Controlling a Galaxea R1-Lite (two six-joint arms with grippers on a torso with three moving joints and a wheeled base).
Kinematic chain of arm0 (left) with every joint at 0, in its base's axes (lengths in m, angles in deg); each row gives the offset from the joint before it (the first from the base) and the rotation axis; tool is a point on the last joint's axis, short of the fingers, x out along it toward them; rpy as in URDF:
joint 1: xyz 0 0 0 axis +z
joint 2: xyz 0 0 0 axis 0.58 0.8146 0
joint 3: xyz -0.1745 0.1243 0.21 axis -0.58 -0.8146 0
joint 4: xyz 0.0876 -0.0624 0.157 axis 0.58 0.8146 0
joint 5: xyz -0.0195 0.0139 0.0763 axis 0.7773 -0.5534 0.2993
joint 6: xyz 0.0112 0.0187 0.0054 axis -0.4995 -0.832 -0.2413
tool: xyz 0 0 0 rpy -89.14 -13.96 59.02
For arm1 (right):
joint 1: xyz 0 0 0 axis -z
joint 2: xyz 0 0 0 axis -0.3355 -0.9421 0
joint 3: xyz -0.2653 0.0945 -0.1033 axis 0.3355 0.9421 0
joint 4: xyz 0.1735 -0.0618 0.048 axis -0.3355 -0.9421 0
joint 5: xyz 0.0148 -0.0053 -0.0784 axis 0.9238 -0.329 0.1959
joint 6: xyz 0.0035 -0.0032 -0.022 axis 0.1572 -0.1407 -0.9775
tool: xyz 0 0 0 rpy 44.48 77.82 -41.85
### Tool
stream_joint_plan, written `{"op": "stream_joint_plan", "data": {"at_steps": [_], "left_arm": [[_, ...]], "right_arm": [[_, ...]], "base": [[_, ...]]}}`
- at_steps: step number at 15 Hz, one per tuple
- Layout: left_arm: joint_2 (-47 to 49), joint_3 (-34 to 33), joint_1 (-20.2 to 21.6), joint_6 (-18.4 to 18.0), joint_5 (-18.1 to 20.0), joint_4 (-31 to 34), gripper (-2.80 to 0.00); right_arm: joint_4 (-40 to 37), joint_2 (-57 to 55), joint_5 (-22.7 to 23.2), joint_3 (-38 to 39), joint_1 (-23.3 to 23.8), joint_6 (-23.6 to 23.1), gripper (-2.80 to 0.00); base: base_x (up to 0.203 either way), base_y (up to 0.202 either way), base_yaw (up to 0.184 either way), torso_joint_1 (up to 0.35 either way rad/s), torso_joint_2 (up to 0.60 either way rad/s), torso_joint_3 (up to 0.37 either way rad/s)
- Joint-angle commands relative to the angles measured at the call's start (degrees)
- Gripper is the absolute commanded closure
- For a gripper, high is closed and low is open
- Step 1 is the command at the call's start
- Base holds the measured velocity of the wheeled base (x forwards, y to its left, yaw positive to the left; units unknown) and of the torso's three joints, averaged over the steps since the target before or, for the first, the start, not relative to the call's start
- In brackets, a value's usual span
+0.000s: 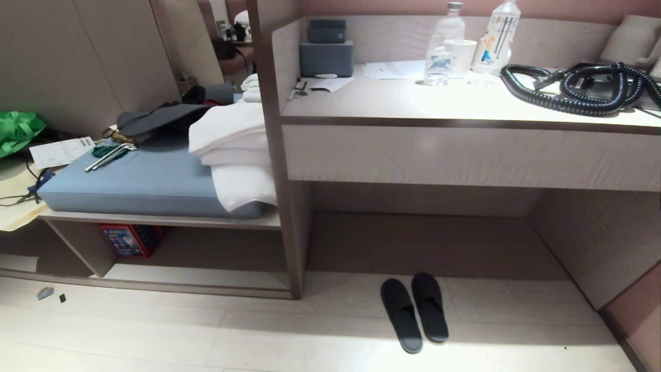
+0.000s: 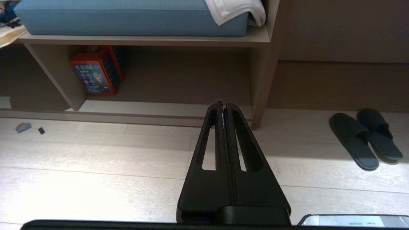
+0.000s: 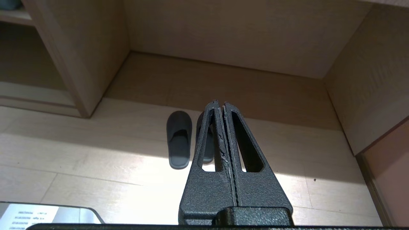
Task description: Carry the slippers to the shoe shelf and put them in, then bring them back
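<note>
Slippers (image 1: 414, 312) sit side by side on the pale wood-look floor (image 1: 155, 336) in the head view, just in front of the knee space under the long desk (image 1: 465, 108), toes toward it; neither arm shows here. To their left, past an upright panel, lies the shoe shelf (image 1: 196, 276) beneath a blue cushion (image 1: 144, 181). Left wrist view: the left gripper (image 2: 222, 103) hangs pinched together, empty, facing that low bay. Right wrist view: the right gripper (image 3: 219, 103), likewise clamped on nothing, hovers above the pair. Nothing's picked up yet; next, jaws must part and descend.
</note>
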Motion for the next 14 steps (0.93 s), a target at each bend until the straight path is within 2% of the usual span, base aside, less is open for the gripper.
{"op": "stream_joint_plan", "data": {"at_steps": [1,6,14], "left_arm": [[0.1,0.0,0.0,0.0,0.0,0.0,0.0],[0.1,0.0,0.0,0.0,0.0,0.0,0.0],[0.1,0.0,0.0,0.0,0.0,0.0,0.0]], "right_arm": [[0.0,-0.1,0.0,0.1,0.0,0.0,0.0],[0.0,-0.1,0.0,0.1,0.0,0.0,0.0],[0.0,-0.1,0.1,0.0,0.0,0.0,0.0]], "base": [[0.0,0.0,0.0,0.003,0.0,0.201],[0.0,0.0,0.0,0.003,0.0,0.18],[0.0,0.0,0.0,0.001,0.0,0.012]]}}
